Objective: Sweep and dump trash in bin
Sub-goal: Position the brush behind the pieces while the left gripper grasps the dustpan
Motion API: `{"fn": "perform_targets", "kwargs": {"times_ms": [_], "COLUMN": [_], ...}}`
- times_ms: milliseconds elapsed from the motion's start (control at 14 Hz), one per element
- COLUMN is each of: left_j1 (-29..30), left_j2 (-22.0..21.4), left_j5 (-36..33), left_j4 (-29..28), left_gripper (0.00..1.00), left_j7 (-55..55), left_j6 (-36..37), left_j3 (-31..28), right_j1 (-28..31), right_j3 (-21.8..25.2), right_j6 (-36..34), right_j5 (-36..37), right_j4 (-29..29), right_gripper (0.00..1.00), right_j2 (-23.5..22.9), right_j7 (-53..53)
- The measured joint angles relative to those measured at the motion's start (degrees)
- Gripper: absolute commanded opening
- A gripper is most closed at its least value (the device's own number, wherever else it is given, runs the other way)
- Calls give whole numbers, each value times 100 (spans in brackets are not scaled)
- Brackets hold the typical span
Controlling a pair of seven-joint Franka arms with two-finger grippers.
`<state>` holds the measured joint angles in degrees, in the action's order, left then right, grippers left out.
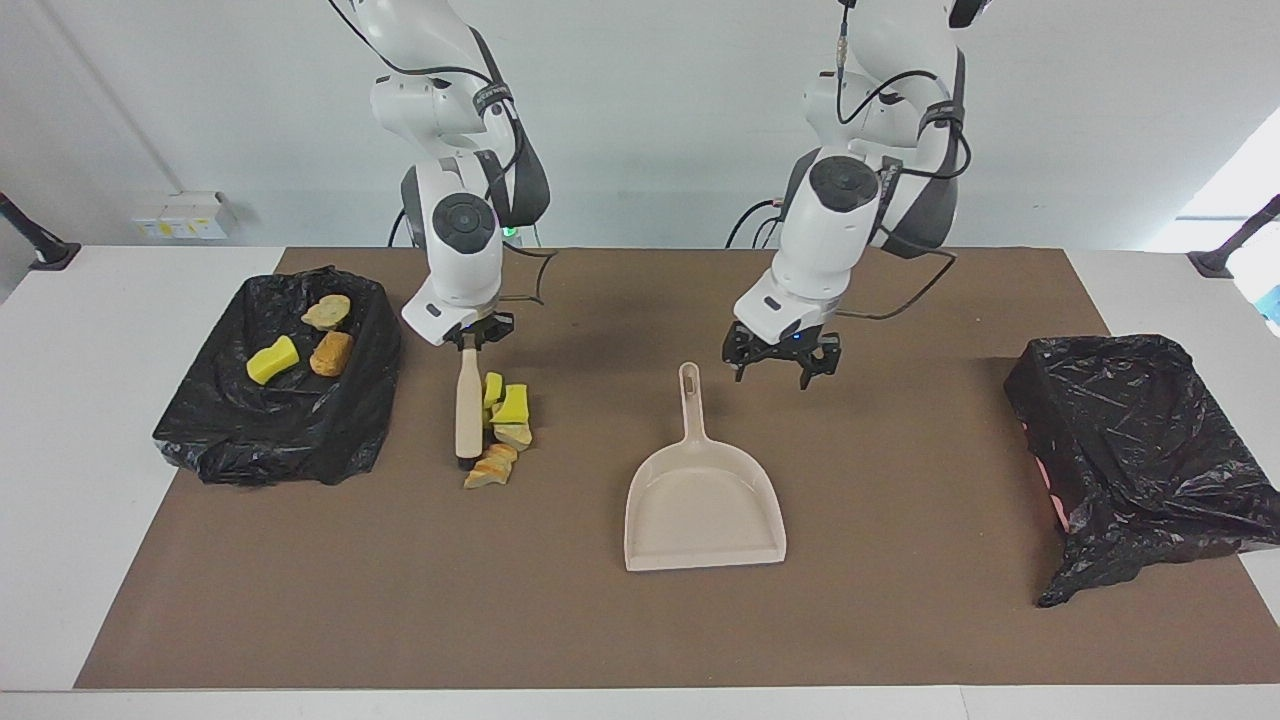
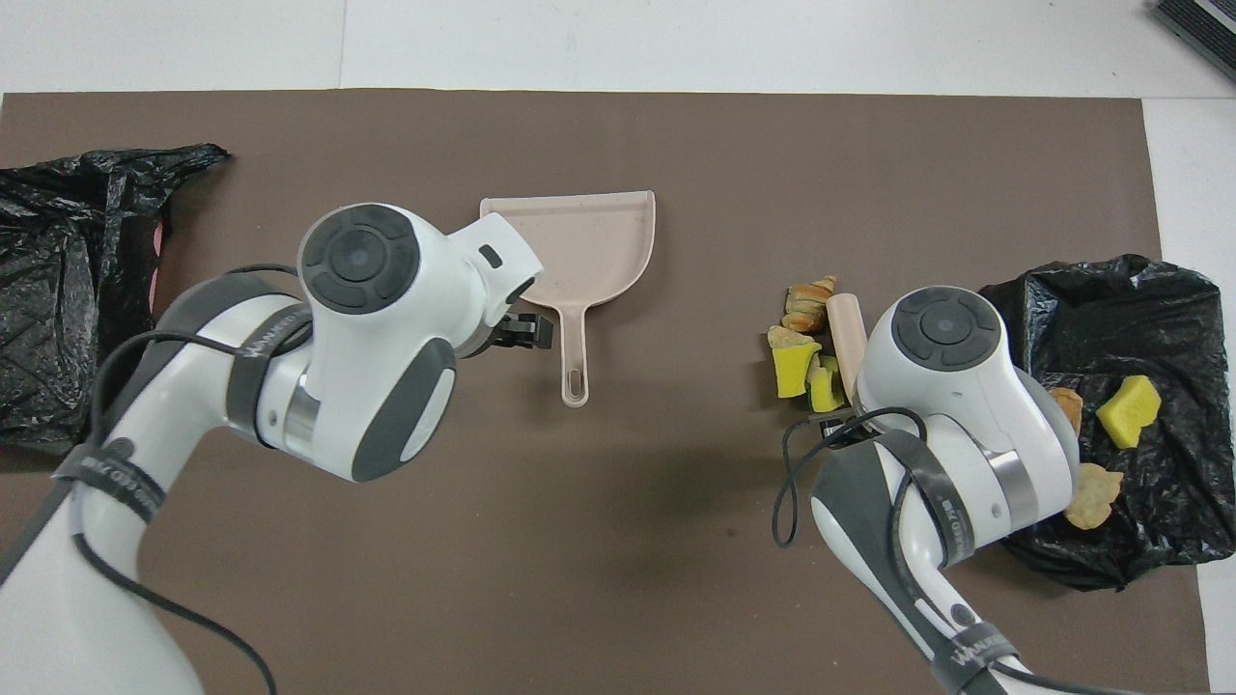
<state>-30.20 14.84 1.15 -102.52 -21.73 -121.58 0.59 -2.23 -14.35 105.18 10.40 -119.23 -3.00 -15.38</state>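
Observation:
Several scraps of trash (image 1: pixel 503 425), yellow wedges and tan bread-like lumps, lie in a small pile on the brown mat; the pile also shows in the overhead view (image 2: pixel 801 338). My right gripper (image 1: pixel 470 338) is shut on the top of a beige brush (image 1: pixel 467 400), which stands with its dark end on the mat right beside the pile. The beige dustpan (image 1: pixel 705 505) lies flat mid-table, its handle (image 1: pixel 690 385) pointing toward the robots. My left gripper (image 1: pixel 778 368) is open and empty, well above the mat beside the handle's tip, toward the left arm's end.
A bin lined with a black bag (image 1: pixel 200 430) at the right arm's end holds two tan scraps and a yellow one (image 1: pixel 272 360). A second black-bagged bin (image 1: pixel 1140 450) stands at the left arm's end. The brown mat (image 1: pixel 400 600) covers most of the white table.

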Motion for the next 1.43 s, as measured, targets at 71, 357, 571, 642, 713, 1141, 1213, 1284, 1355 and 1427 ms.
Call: {"fn": "perform_targets", "kwargs": {"times_ms": [71,357,571,642,713,1141,1213,1284,1355,1427], "left_j1": [-134,-543,-783,-787,-785,-750,-698,-615,-497,-347], "left_j2": [157,510,806,861,880,890,889,885,870,845], "left_j5": [-104,-352,-503,-518,-538,-576,-577,-579,-580,-580], "left_j4": [35,144,370,458,505,544,549,562,579,596], "left_gripper": [100,100,57,12,0,0,0,0,0,0], "left_j7": [-293,-743,-1030,-1056,-1057,-610,-344,2,453,962], "left_j6": [-182,-342,-312,-260,-234,-228,-200,-138,-52,61], "left_j3": [-1,-9,-22,-28,-53,-156,-165,-169,-176,-185], "right_j1": [0,46,123,230,332,406,405,405,405,405], "right_j3": [3,62,69,71,75,64,63,63,63,62], "right_j6": [-368,-1483,-1723,-1628,-1531,-1440,-1429,-1424,-1421,-1420], "right_j5": [0,5,6,6,5,3,3,-2,-14,-24], "right_j4": [288,816,724,670,614,455,443,434,430,426], "right_gripper": [0,0,0,0,0,0,0,0,0,0], "right_j2": [37,544,889,900,890,857,857,857,857,857], "right_j7": [0,100,214,333,468,574,574,574,574,574]}}
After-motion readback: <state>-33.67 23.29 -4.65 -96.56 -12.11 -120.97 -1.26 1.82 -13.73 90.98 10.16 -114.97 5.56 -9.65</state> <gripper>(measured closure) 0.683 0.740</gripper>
